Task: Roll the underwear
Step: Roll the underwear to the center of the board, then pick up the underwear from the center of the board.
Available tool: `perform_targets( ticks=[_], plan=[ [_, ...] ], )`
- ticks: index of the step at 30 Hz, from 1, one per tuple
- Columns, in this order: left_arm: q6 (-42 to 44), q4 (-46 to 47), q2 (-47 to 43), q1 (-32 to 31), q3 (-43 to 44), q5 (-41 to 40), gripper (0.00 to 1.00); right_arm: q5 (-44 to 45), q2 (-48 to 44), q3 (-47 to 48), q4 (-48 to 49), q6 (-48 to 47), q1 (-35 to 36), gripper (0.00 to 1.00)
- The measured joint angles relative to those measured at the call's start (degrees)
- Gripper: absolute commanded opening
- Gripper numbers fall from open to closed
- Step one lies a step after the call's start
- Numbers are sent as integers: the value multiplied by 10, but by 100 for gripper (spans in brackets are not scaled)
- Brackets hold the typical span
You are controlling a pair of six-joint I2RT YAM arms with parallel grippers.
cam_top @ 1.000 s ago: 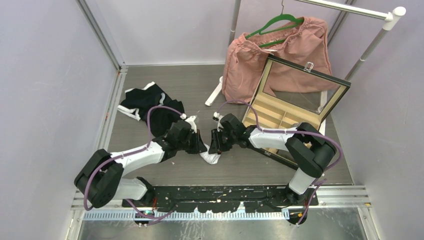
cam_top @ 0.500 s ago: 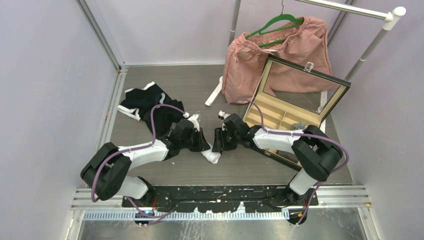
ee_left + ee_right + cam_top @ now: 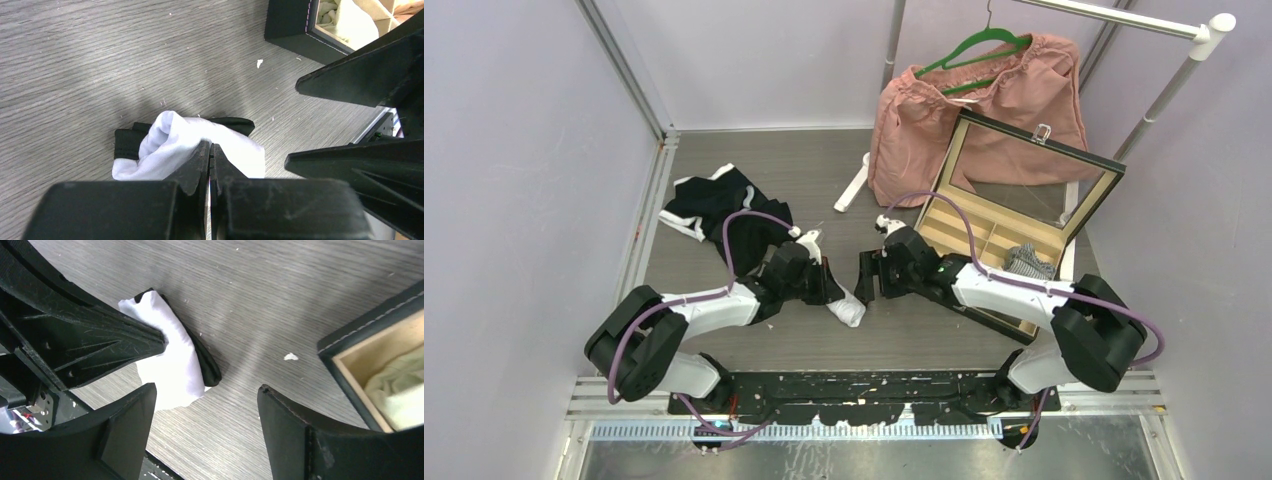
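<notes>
Right gripper (image 3: pixel 206 392) now spread wide, backed off the rolled underwear (image 3: pixel 172 357) (white, black edge); left gripper (image 3: pixel 210 148) closed, tips against it.

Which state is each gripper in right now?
Left gripper: shut on the white underwear.
Right gripper: open, holding nothing.

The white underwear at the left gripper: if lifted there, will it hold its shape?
Probably not: the white underwear is soft creased cloth, so it likely droops. The left gripper pinches one spot, so loose folds may open.
</notes>
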Motion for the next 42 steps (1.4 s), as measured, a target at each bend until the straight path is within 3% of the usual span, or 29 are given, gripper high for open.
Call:
perform_targets(
  ticks=[4,10,14,19,28,36,42],
  plan=[
    [0,0,0,0,0,0,1,15,-9,9,-21,-10,-1,99],
    [0,0,0,0,0,0,1,-26,1,8,-8,-26,-2,99],
    [0,0,-2,0,-1,0,1,-67,41,8,13,-29,-8,90],
    [0,0,-2,0,-2,0,1,-134,97,14,38,-23,-38,88],
    [0,0,-4,0,-3,0,1,-211,139,16,94,22,-67,68],
    [0,0,-5,0,-3,0,1,-252,162,14,118,65,-68,60],
    [1,-2,-5,0,-3,0,1,-276,184,7,154,88,-69,42]
  ],
)
